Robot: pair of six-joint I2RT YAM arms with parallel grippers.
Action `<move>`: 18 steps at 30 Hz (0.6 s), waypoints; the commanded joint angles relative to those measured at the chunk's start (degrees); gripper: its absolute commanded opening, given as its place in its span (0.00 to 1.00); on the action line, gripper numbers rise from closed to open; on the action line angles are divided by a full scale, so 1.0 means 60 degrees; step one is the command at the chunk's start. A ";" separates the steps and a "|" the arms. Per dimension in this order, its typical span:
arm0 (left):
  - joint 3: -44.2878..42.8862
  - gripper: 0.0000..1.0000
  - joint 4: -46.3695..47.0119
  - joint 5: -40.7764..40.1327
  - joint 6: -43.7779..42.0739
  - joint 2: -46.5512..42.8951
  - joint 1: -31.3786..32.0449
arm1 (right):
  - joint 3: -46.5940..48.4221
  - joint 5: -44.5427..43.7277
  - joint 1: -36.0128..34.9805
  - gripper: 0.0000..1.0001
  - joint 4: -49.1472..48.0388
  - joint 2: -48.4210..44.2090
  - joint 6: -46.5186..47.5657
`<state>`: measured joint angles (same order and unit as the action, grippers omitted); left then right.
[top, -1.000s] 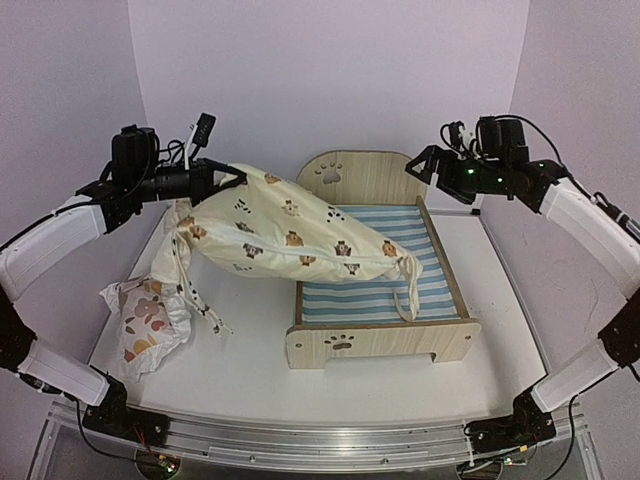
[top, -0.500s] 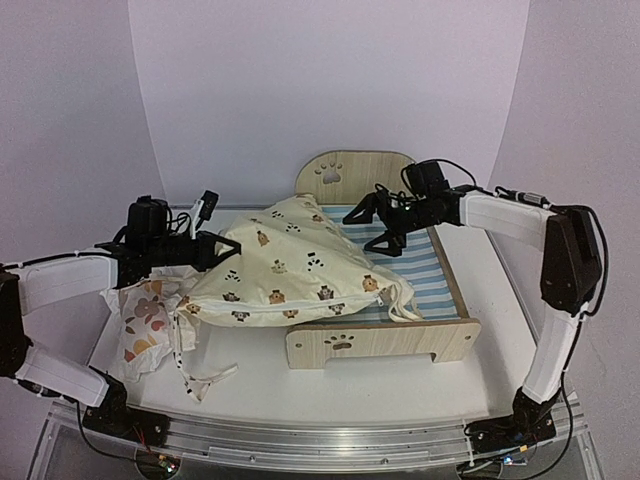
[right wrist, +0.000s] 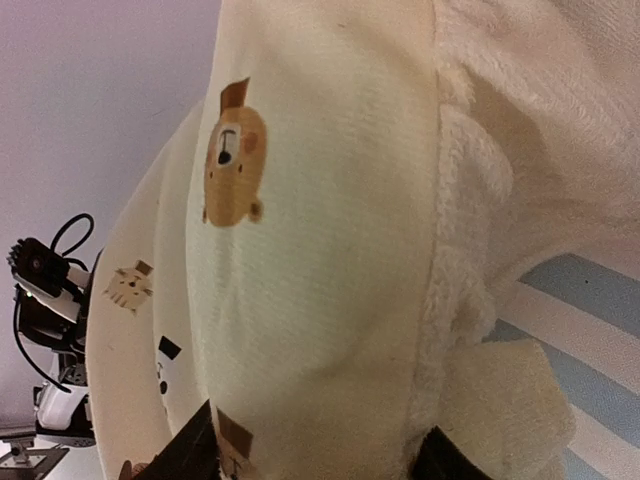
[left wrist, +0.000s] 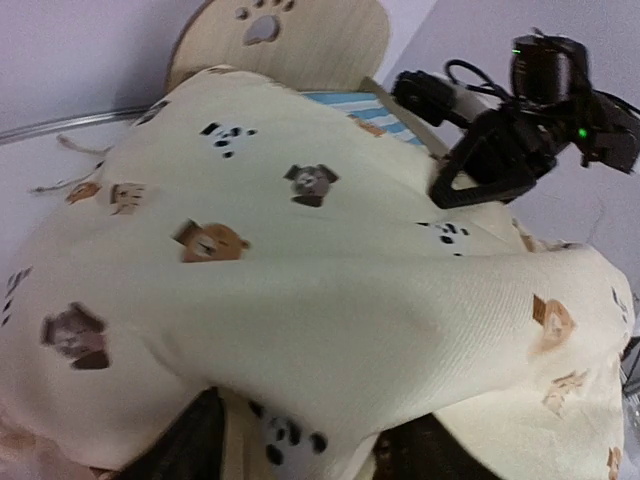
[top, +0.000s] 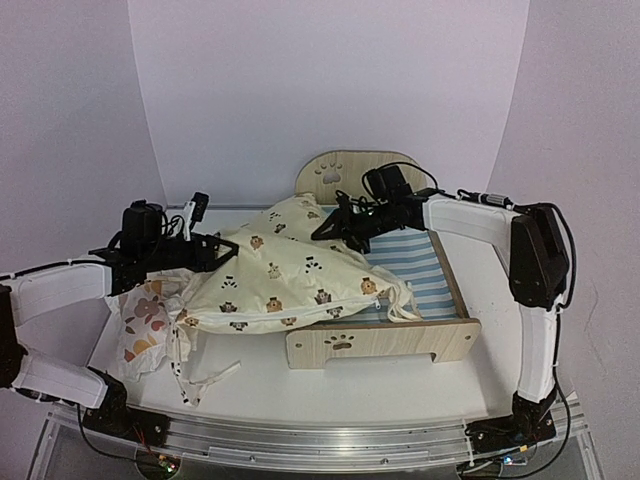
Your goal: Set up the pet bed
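Observation:
The pet bed (top: 380, 343) stands mid-table, a light-wood frame with a paw-print footboard, an arched headboard (left wrist: 290, 35) and a striped base (right wrist: 590, 330). A cream animal-print cushion (top: 290, 275) lies slanted over its left half and spills off the left side. My left gripper (top: 215, 252) is at the cushion's left corner; its fingers stand apart with cloth (left wrist: 300, 250) lying loose between them. My right gripper (top: 335, 225) reaches in over the bed at the cushion's far edge. There its jaws are closing on the thick cushion (right wrist: 310, 250), which fills the gap between them.
A small white pillow (top: 145, 325) with orange-brown prints lies on the table at the left, under the left arm. The cushion's ties (top: 205, 380) trail toward the front edge. Purple walls close in the back and both sides.
The cushion has come down from the air onto the bed. My right arm swung in from the right and is closing on its far edge. My left jaws have opened.

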<state>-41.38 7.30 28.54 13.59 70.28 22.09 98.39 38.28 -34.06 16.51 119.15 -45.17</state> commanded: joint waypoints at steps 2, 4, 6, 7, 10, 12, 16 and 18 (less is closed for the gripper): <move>-0.1595 0.98 -0.3079 -0.3627 0.1474 -0.0750 -0.0016 | 0.0186 -0.0170 0.0027 0.01 -0.0108 -0.0068 0.0332; -0.2087 0.98 -0.4403 -0.4886 0.2038 -0.0630 -0.0059 | 0.0155 -0.0207 0.0045 0.00 -0.0099 -0.0095 0.0399; -0.2449 0.97 -0.5672 -0.5588 0.2900 -0.0400 -0.0222 | 0.0048 -0.0270 0.0071 0.00 -0.0077 -0.0242 0.0539; -0.2529 0.97 -0.6125 -0.5564 0.3178 -0.0289 -0.0317 | -0.0055 -0.0348 0.0093 0.00 -0.0056 -0.0380 0.0660; -0.2321 0.94 -0.6645 -0.5109 0.3633 -0.0167 -0.0427 | -0.0420 -0.0727 0.0157 0.00 0.0043 -0.0845 0.1109; -0.2042 0.92 -0.6639 -0.4882 0.3831 -0.0193 -0.0441 | -0.0584 -0.0862 0.0196 0.00 0.0100 -0.1031 0.1294; -0.1320 0.88 -0.6043 -0.3713 0.3911 -0.0166 -0.0474 | -0.0798 -0.0877 0.0212 0.00 0.0173 -0.1191 0.1472; -0.0963 0.87 -0.5367 -0.2981 0.3904 0.0052 -0.0473 | -0.0914 -0.0901 0.0212 0.00 0.0205 -0.1283 0.1608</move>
<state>-50.25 -28.19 3.31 34.98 68.90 19.44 94.21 34.41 -33.74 16.34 115.81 -38.56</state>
